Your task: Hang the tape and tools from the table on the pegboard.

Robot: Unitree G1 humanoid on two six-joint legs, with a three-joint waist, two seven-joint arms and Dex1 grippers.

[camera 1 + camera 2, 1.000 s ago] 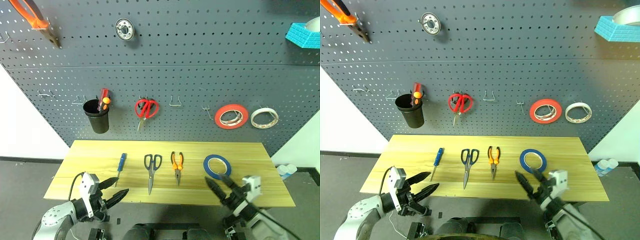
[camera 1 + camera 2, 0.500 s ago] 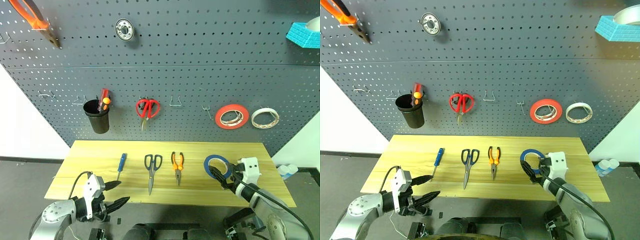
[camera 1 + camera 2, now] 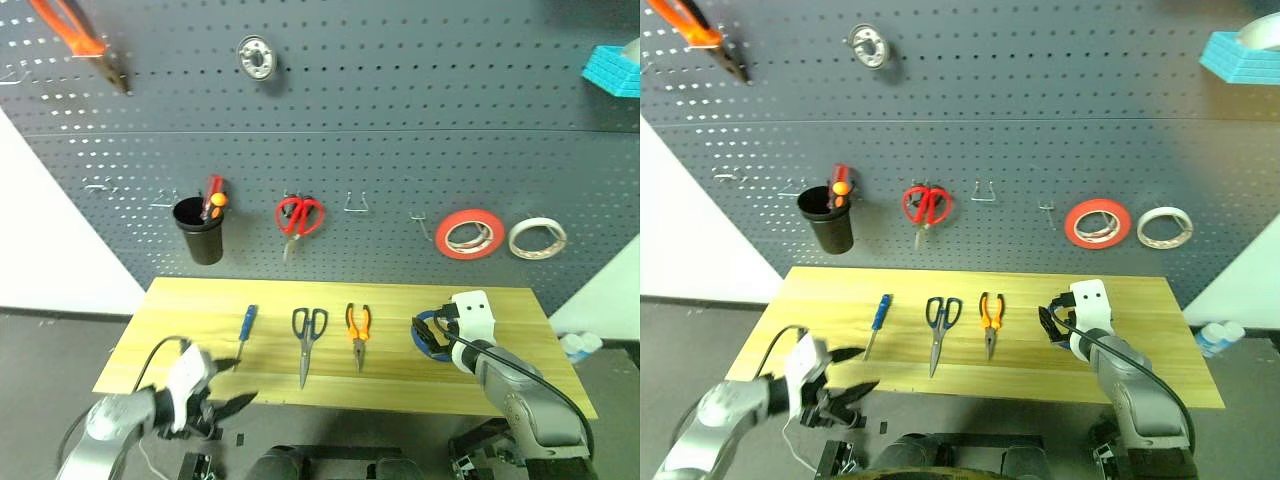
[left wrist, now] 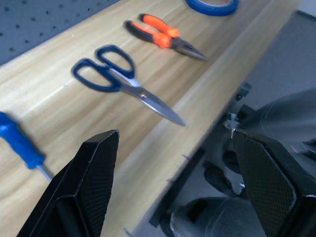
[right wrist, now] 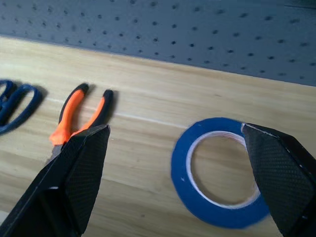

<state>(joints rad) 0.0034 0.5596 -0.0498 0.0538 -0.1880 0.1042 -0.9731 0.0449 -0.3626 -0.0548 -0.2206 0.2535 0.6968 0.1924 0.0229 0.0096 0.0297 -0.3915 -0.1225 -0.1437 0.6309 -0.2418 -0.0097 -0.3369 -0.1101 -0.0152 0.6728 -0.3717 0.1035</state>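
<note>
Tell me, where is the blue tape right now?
The blue tape lies flat on the table, toward its right end, just right of the orange pliers, with the open right gripper directly over it.

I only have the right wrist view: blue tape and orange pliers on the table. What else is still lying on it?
Observer: Left of the pliers lie dark-handled scissors and a small blue screwdriver, all flat on the table.
Operator: Where is the left gripper?
Observer: The left gripper is open at the table's near edge, close to the screwdriver's tip, holding nothing.
Operator: Is there a free hook for the tape?
Observer: Yes. On the pegboard, an empty hook sits just left of the hanging red roll, above the blue tape.
</note>
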